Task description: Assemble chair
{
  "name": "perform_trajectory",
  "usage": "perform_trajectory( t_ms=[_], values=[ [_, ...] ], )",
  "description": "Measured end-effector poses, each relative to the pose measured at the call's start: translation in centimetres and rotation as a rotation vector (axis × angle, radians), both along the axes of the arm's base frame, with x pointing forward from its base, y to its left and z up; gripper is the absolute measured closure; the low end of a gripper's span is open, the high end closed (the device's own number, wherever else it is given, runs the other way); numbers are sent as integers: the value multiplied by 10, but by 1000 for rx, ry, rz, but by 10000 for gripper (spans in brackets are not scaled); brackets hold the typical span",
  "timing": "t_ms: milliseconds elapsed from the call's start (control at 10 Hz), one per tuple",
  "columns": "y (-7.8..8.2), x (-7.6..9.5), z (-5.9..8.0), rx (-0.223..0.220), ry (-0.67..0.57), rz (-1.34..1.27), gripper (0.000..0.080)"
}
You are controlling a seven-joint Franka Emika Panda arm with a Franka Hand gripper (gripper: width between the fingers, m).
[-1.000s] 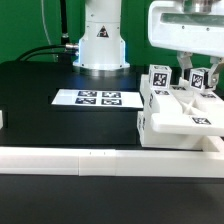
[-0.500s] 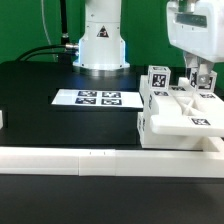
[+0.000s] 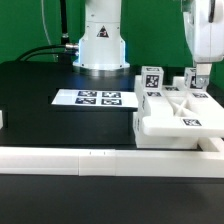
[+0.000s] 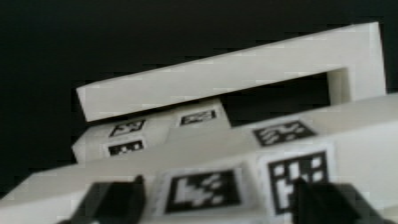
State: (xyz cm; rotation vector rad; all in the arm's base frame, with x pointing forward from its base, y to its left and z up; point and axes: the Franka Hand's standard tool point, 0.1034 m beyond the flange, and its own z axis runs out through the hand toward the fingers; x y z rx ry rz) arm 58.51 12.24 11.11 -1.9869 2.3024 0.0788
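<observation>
While my end effector [image 3: 203, 74] hangs over the tagged post at the far right of the chair assembly [image 3: 178, 113], I can't tell whether its fingers are clear or gripping. The assembly sits on the counter [image 3: 50, 125] against the white rail [image 3: 100, 156]. I'd lift straight up, so nothing tips.

One blocky matte white plastic chair assembly [image 3: 176, 112] with square tags, one flat white marker board [image 3: 97, 98] bearing four printed tags, one long low white border rail [image 3: 100, 158], one black worktop [image 3: 40, 100].
</observation>
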Motion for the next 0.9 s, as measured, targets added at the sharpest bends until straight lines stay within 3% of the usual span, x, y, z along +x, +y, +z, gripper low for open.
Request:
perform_trajectory(
  t_ms=[100,200,300,900],
  values=[
    [-2,-1,-1,0,17,58,253],
    [-2,0,-1,-2,13,123,172],
    [-1,0,-1,-4,4,199,156],
    [0,-1,-2,-6,0,272,150]
  ],
)
